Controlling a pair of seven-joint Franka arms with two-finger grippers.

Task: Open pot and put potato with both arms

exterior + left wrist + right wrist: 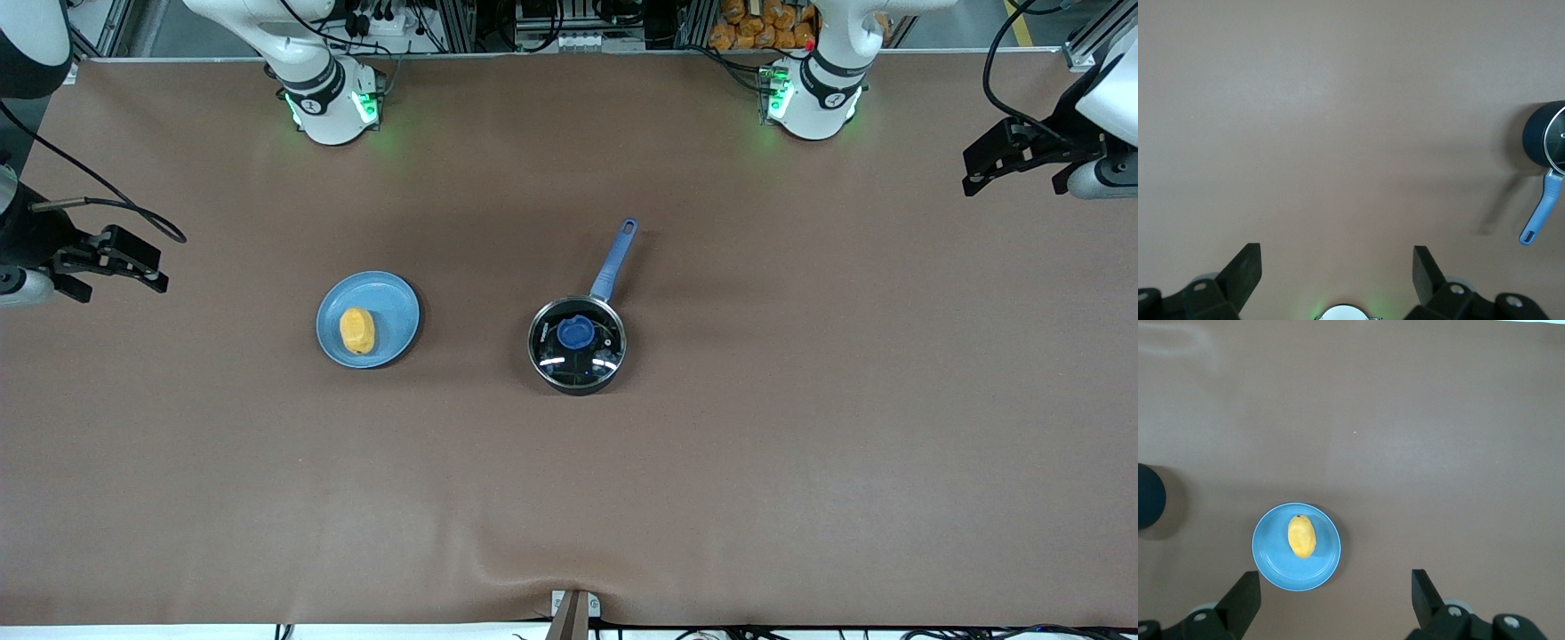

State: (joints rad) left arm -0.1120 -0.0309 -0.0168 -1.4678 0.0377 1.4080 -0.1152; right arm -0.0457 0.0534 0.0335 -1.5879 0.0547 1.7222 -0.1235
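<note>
The black pot (578, 345) stands mid-table with its glass lid and blue knob (575, 333) on it; the long blue handle (615, 259) points toward the arms' bases. A yellow potato (357, 330) lies on a light-blue plate (391, 311), beside the pot toward the right arm's end. My right gripper (120, 264) hangs open and empty over the table's edge at that end; its wrist view shows the potato (1301, 535) and plate (1325, 560). My left gripper (1022, 164) hangs open and empty over its own end, with the pot (1545, 135) off to one side in its wrist view.
A brown mat (800, 444) covers the whole table. The two arm bases (331, 102) (813, 98) stand along the edge farthest from the front camera. A small clamp (573, 609) sits at the nearest edge.
</note>
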